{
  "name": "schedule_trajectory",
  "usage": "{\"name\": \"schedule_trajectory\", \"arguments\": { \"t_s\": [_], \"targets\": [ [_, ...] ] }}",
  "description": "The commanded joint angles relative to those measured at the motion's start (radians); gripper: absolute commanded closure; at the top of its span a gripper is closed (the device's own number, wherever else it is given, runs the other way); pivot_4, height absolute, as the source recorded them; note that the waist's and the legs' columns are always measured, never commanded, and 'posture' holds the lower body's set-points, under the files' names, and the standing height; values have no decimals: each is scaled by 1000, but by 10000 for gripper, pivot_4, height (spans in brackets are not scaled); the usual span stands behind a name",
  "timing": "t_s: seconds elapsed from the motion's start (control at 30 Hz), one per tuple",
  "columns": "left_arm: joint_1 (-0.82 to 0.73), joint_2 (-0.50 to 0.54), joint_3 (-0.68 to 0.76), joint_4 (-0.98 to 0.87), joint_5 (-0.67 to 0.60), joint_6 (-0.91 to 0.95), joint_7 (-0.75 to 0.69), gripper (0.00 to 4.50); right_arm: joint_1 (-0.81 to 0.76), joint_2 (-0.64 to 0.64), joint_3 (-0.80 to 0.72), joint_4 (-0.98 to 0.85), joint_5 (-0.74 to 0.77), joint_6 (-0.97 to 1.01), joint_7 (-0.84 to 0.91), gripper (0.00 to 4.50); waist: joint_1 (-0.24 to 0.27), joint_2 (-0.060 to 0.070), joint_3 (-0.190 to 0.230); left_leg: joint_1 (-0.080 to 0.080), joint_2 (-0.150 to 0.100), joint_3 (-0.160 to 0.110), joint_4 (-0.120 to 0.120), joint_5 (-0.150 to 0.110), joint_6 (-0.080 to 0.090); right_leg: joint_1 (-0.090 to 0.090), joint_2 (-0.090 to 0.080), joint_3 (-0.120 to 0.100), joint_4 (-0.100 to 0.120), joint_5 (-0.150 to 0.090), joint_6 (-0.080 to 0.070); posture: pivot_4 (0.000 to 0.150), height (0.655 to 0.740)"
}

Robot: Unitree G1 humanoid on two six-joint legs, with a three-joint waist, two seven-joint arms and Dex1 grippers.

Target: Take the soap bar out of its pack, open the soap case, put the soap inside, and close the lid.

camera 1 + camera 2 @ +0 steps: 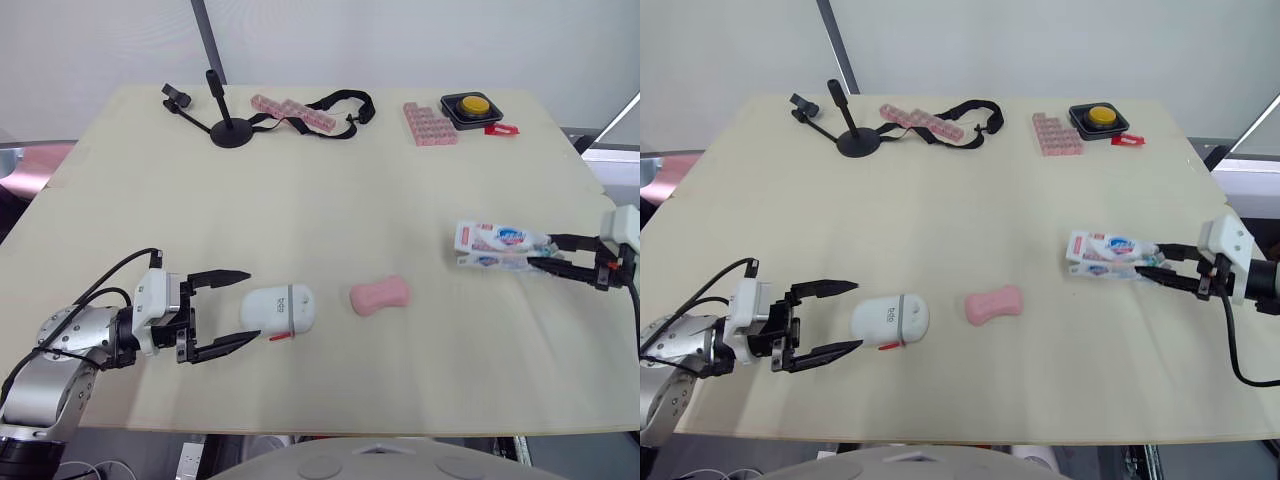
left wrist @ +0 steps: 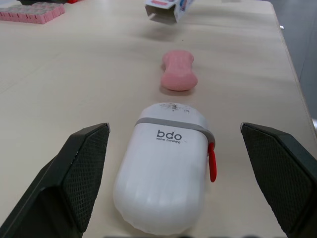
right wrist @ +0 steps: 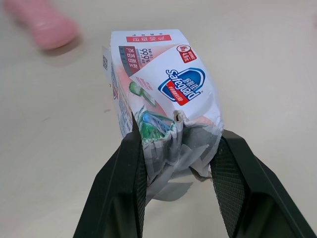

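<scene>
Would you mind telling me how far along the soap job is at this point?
Done: the soap bar lies bare on the table, out of its pack. In hand: the right gripper is shut on the pack; the left gripper is open, flanking the soap case, whose lid looks shut. Remaining: opening the case, putting the soap in, closing the lid.

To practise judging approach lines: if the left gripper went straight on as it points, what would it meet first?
The soap case, lying closed ahead of the open left gripper; the pink soap bar lies beyond it.
</scene>
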Motion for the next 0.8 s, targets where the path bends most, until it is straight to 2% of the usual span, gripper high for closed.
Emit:
{"name": "schedule_trajectory", "arguments": {
  "t_s": [0.03, 0.2, 0.3, 0.53, 0.77, 0.8],
  "targets": [
    [-1, -6, -4, -41, -2, 7, 15, 0, -18, 34, -85, 30, 6, 58, -188, 26678, 2, 0, 0, 0, 0, 0, 0, 0, 0, 0, 0, 0, 0, 0, 0, 1500, 7400],
    [3, -6, -7, -49, -1, 12, 19, 0, -50, 133, -137, 13, -16, 190, -537, 26678, 6, 0, 0, 1, 0, 0, 0, 0, 0, 1, 0, 0, 0, 0, 0, 1500, 7400],
    [1, -4, -11, -51, 0, 13, 19, 0, -53, 193, -136, -42, -13, 266, -647, 26678, 7, 1, -1, 1, 0, 0, 0, 0, 0, 1, 1, 0, 0, 0, 0, 1500, 7400],
    [-4, -2, -9, -55, 2, 20, 23, 0, -32, 244, -99, -115, -33, 330, -713, 26678, 16, 6, -3, 1, 0, 0, 0, 0, -1, 1, 1, 0, -1, 0, 0, 1500, 7400],
    [0, -8, -11, -69, 3, 28, 42, 0, -25, 237, -92, -99, -53, 357, -734, 26678, 19, 6, -3, 1, 0, 0, 0, 0, -1, 1, 0, 0, -1, 0, 0, 1500, 7400],
    [1, -8, -11, -71, 3, 30, 44, 0, -23, 235, -90, -103, -53, 362, -727, 24018, 18, 6, -3, 1, 0, 0, 0, 0, -1, 1, 0, 0, -1, 0, 0, 1500, 7400]
  ]
}}
